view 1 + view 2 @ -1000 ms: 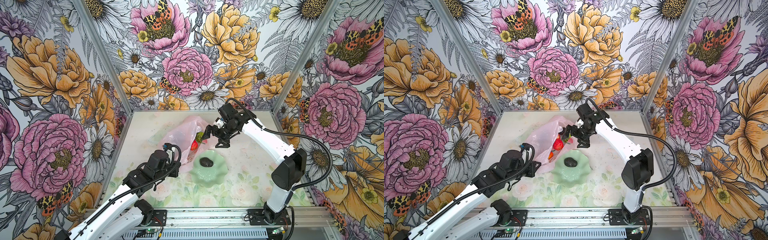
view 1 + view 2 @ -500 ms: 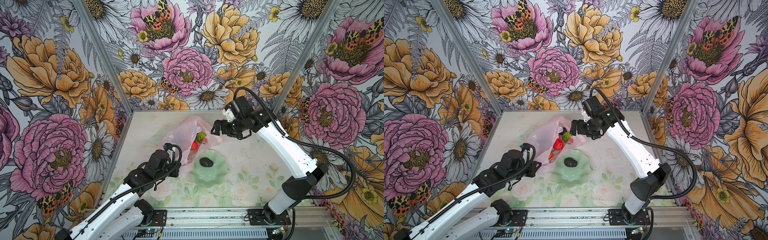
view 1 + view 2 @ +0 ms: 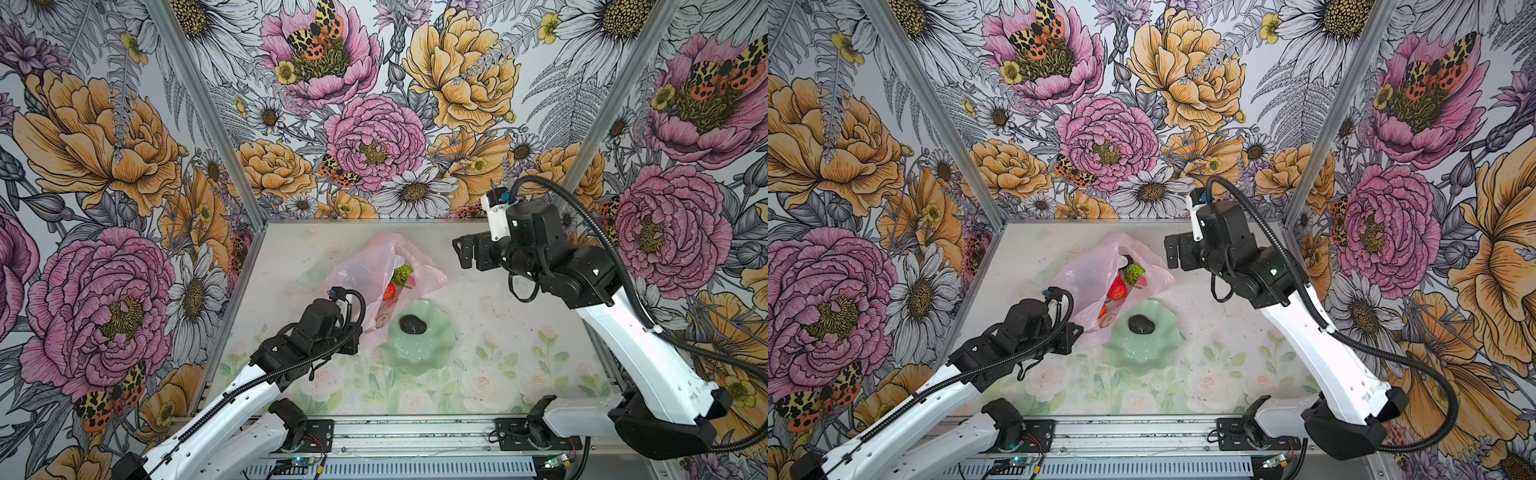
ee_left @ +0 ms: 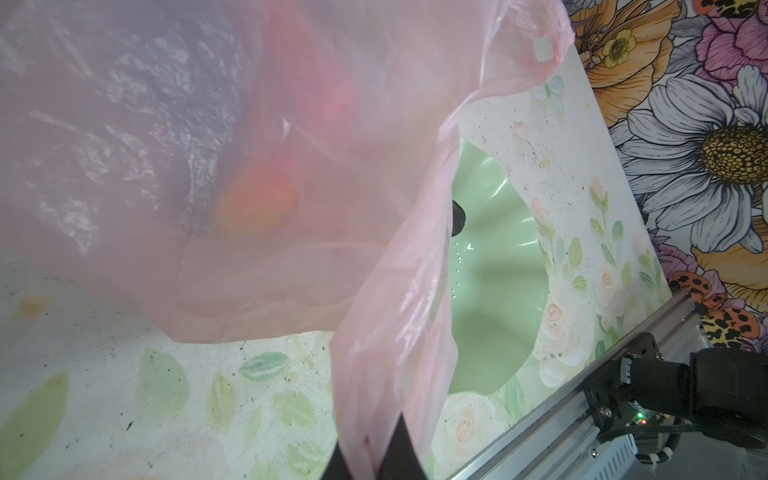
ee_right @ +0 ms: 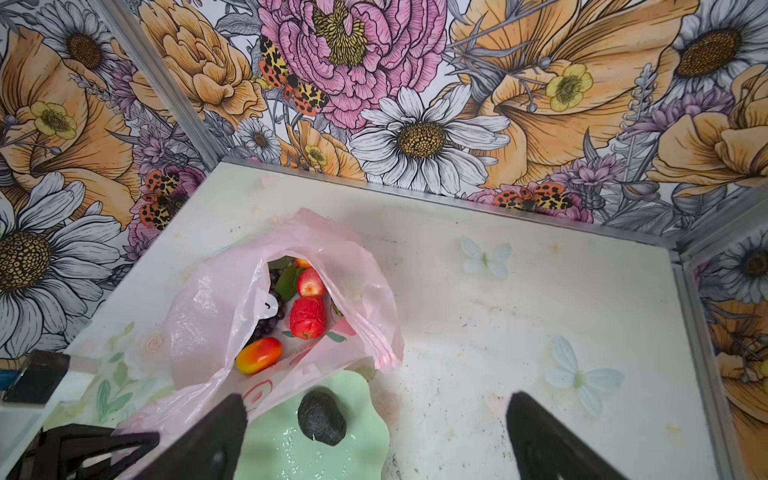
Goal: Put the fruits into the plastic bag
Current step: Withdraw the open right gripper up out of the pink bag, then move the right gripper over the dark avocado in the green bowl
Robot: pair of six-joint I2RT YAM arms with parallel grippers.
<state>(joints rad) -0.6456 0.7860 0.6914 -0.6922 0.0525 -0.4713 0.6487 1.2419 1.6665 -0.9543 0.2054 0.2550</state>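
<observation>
Plastic bag (image 3: pixel 357 274), its red print (image 5: pixel 259 390) unreadable, pinched by left pincer (image 4: pixel 370 453); right pincer (image 5: pixel 374 398) gapes empty.

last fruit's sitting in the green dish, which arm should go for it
Right. The right gripper is open and empty, free to reach the blackish lump in the dish. The left gripper is shut on the plastic bag, holding its edge up.

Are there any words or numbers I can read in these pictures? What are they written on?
No words or numbers can be read in any view.
On the plastic bag: a red and white print, partly a ring shape, too creased and blurred to read as letters.
Nothing else shows a label, brand or sign.
</observation>
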